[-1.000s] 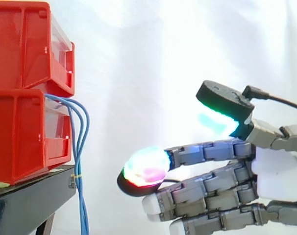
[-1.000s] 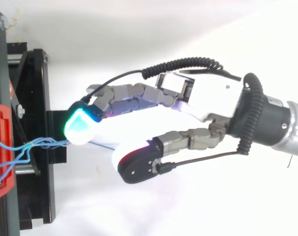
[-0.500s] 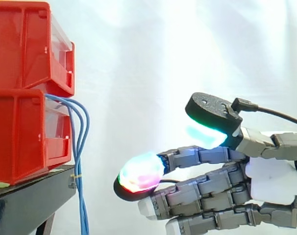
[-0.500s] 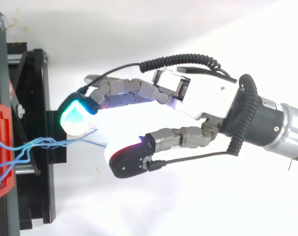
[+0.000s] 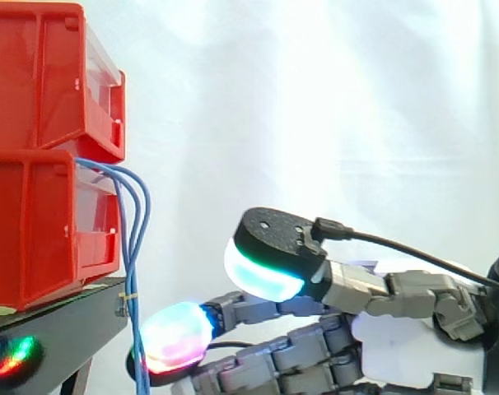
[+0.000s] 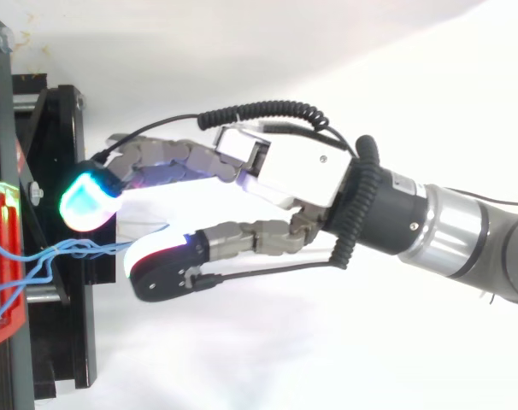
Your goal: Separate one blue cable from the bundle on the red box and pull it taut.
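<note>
My hand (image 6: 285, 175) is open. The fingers are partly bent and the thumb (image 5: 270, 263) is held apart from them, so I am not pinching anything yet. The blue cables (image 5: 132, 267) come out of the lower red box (image 5: 35, 222) and hang down its front, past the edge of the black stand (image 5: 52, 337). From the side, one glowing fingertip (image 5: 175, 337) is low down, just beside the hanging cables. I cannot tell if it touches them. From above, the cables (image 6: 71, 248) run toward the gap between my thumb and my fingers.

Here is what I think could go wrong. The cables twist over each other near the box, so if I close now I may catch two or three and not just one. My finger could also push the whole bunch away, and then my thumb would close on nothing. If I pull too hard, the box might slide on the stand, or the cable might slip out of my pads.

Now I count. There are two red boxes, the lower one and the upper red box (image 5: 35, 74) stacked on it. I can count three blue cables from the side, where they bend over the box edge. There is one black stand, one white curtain (image 5: 315, 99) behind, and one hand, mine.
</note>
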`<state>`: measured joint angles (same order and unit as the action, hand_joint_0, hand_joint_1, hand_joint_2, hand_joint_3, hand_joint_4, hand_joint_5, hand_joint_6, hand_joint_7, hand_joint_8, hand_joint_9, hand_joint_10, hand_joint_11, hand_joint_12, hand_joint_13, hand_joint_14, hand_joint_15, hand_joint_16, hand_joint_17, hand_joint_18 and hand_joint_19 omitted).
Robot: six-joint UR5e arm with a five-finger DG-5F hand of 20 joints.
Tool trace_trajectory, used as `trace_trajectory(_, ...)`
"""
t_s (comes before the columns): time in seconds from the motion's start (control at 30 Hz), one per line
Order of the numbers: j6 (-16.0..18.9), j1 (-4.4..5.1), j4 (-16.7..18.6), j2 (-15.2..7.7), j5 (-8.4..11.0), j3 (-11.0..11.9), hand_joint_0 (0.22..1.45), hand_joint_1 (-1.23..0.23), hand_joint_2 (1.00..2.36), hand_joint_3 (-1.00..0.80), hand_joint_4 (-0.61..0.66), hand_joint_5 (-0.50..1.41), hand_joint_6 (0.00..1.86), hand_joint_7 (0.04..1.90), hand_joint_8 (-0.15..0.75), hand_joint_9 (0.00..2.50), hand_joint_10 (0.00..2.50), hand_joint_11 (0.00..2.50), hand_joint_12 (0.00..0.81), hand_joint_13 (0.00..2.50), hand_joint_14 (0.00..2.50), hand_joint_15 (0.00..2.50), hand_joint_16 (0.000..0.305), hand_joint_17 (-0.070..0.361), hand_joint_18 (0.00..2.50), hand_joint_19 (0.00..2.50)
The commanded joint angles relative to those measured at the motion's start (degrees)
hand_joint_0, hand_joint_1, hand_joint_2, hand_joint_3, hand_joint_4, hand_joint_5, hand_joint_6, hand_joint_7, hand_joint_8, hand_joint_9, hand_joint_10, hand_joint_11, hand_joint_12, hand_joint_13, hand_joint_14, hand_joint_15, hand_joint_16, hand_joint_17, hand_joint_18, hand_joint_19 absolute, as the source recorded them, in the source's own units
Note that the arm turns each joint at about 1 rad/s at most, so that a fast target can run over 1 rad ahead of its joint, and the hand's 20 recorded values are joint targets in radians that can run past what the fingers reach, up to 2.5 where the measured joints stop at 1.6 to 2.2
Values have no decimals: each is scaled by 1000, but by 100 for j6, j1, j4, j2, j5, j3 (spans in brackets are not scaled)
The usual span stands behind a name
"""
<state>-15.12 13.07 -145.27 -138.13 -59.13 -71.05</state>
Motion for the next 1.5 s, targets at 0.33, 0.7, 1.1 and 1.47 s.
trace_trajectory(0.33,-61,3,192,-346,-10,399,525,-563,1001,-479,235,-178,502,796,257,573,0,12,338,264,0,0,45,102,283,230)
trace_trajectory(0.7,45,56,227,-504,-107,505,532,-569,1001,-476,261,-151,503,863,256,615,0,34,333,292,0,6,45,101,309,246)
trace_trajectory(1.1,414,47,263,-645,-213,663,540,-575,1002,-472,275,-125,503,1021,255,645,2,59,332,319,0,27,44,98,335,258)
trace_trajectory(1.47,827,29,-45,-530,-336,663,553,-584,1003,-463,251,-97,502,1167,253,689,3,97,327,345,1,34,42,95,374,266)
